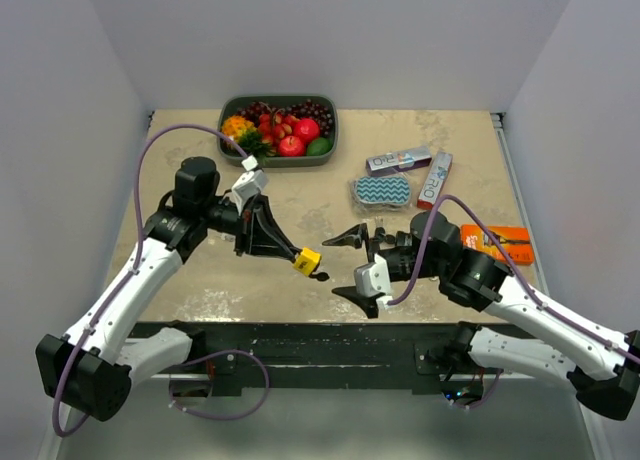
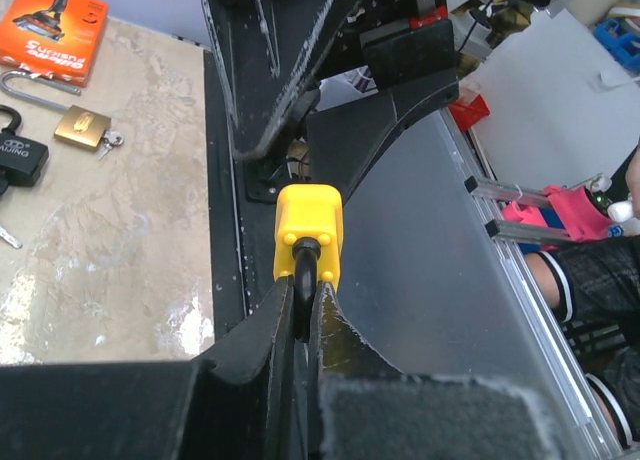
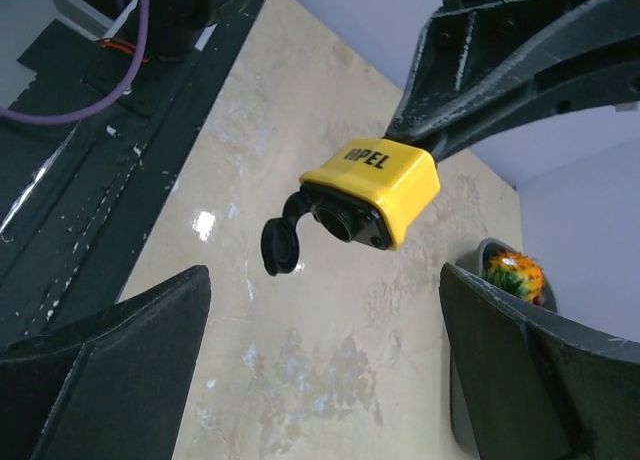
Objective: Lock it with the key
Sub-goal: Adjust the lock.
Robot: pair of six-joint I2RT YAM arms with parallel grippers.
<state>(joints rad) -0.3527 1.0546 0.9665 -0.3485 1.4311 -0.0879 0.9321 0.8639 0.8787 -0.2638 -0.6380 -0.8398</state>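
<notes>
My left gripper [image 1: 288,250] is shut on the black shackle of a yellow padlock [image 1: 307,260] and holds it above the table near the front middle. In the left wrist view the shackle sits pinched between the fingers [image 2: 268,325], with the yellow padlock [image 2: 309,232] beyond them. In the right wrist view the yellow padlock [image 3: 375,190] faces me keyhole first, its black dust cap [image 3: 280,246] hanging open. My right gripper [image 1: 352,265] is open and empty, just right of the lock; it also shows in the right wrist view [image 3: 330,370]. A small key [image 2: 108,140] lies by a brass padlock [image 2: 82,126].
A grey tray of fruit [image 1: 278,128] stands at the back. Two toothpaste boxes [image 1: 398,160], a patterned pouch [image 1: 380,191] and an orange package [image 1: 505,242] lie to the right. A black padlock [image 2: 20,160] lies beside the brass one.
</notes>
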